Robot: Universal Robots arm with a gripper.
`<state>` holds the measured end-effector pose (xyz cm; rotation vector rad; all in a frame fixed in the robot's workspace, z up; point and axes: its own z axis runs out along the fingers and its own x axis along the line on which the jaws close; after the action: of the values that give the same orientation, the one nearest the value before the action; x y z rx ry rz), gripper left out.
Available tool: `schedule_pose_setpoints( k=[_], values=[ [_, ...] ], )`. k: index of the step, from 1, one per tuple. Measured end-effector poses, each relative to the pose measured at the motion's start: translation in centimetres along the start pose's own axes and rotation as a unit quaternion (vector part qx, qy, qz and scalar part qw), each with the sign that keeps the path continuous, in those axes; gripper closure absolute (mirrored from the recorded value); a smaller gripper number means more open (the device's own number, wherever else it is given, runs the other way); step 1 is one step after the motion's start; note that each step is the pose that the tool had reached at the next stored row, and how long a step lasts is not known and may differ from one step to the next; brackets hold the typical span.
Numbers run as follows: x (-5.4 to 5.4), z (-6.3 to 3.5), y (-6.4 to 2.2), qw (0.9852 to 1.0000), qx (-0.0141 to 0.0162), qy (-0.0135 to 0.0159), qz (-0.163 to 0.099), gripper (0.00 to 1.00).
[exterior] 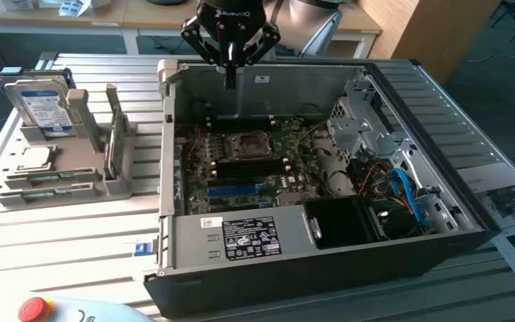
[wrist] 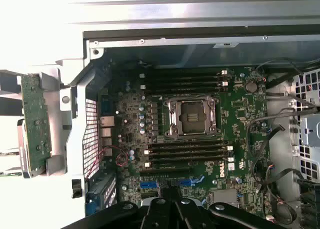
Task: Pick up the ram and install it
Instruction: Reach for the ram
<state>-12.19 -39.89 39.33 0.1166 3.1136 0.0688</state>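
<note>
At the exterior view's left, a gray holder [exterior: 88, 144] is seen standing on the slatted desk [exterior: 70, 241]. A silver hard drive [exterior: 41, 102] with a blue label is held upright at the holder's far end, and a square processor chip [exterior: 34, 159] is laid flat below it. The ram [exterior: 53, 176], a narrow green stick, is found lying in a low slot of the holder just in front of the chip, with a second similar green strip one slot nearer. A broader green expansion card [exterior: 119, 144] is held on edge at the holder's right side, just beside the case. A red button [exterior: 33, 308] is seen at the near left corner.

The open computer case [exterior: 329, 268] is laid on its side in the middle of the desk. The fingers [exterior: 231, 74] are pressed fully together, nothing is gripped between them, and they are pointed down over the case's inside, well apart from the ram. In the wrist view the fingers [wrist: 162, 211] are seen above the motherboard [wrist: 240, 114], whose processor socket [wrist: 192, 116] is flanked by black memory slots. A blue cable [exterior: 405, 188] is coiled inside the case's right part, and printed papers [exterior: 512, 201] are spread at the exterior view's right.
</note>
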Motion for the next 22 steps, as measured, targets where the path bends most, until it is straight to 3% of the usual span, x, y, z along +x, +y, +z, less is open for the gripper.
schedule_pose_setpoints(
  k=[10,22],
  values=[
    [0.1,0.00,0.00,1.0000,0.0000,0.0000,0.000,0.90],
    [1.1,-0.01,0.09,1.0000,0.0000,0.0000,0.000,0.90]
  ],
)
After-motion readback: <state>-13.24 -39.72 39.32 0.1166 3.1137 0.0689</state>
